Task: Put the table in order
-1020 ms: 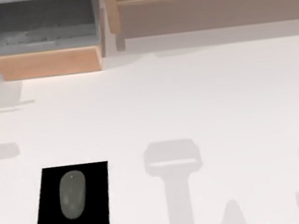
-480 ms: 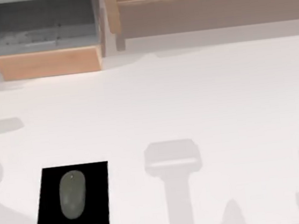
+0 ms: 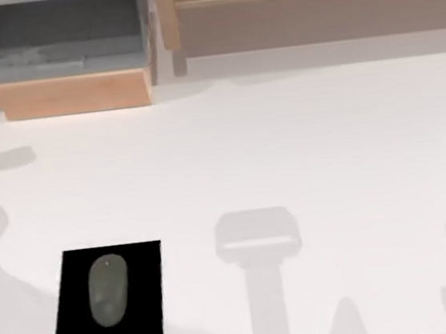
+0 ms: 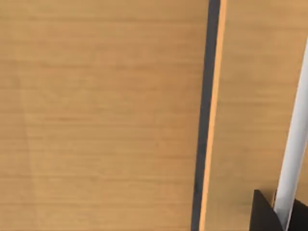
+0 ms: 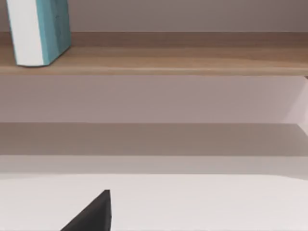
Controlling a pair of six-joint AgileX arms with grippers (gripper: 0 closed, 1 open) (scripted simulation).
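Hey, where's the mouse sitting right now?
In the top view the grey mouse lies on the black mouse pad at the near left of the white table, well in front of the open wooden drawer.

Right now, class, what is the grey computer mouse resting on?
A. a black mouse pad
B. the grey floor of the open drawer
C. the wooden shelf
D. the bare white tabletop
A: in the top view the grey mouse lies within the black mouse pad, which lies flat on the white table near its left side.
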